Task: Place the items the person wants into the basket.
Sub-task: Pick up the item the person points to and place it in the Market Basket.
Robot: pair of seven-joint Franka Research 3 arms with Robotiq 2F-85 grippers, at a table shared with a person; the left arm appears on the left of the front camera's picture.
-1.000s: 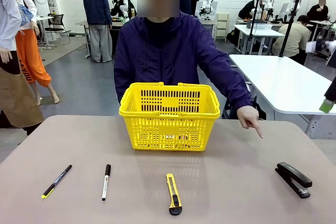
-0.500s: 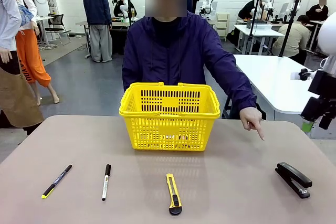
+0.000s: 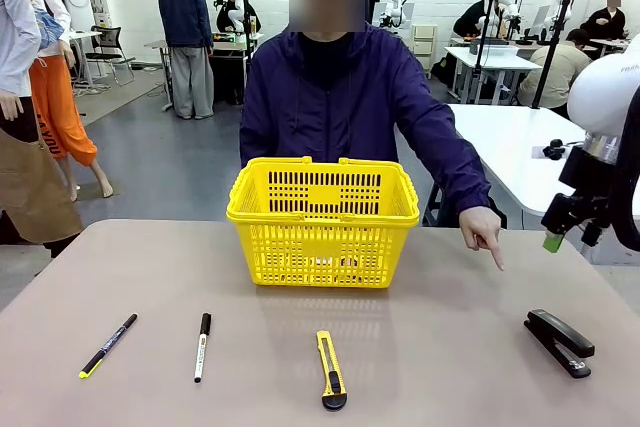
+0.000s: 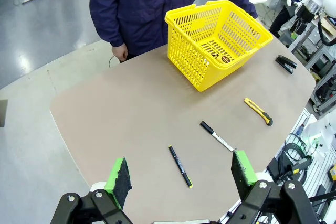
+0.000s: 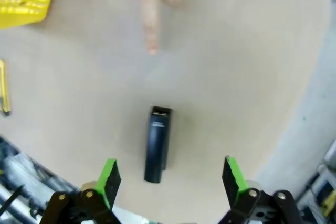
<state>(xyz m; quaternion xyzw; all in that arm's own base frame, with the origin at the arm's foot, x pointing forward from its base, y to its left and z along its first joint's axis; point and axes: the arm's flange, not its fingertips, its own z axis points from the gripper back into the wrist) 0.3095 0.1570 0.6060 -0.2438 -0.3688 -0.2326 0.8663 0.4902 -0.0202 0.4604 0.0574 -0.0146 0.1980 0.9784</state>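
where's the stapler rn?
Front view: the stapler lies on the right side of the table, nearer the robot than the person's pointing hand and well right of the utility knife. The open right gripper hangs above it.

1. Front view: low at the desk's near edge, facing 12 o'clock across it to the person; basket at mid-distance.
2. Left wrist view: high, well back, slanting over the whole desk; basket at 1 o'clock, stapler at 2 o'clock.
3. Right wrist view: near, facing straight down on the stapler, which the front view shows at 4 o'clock.
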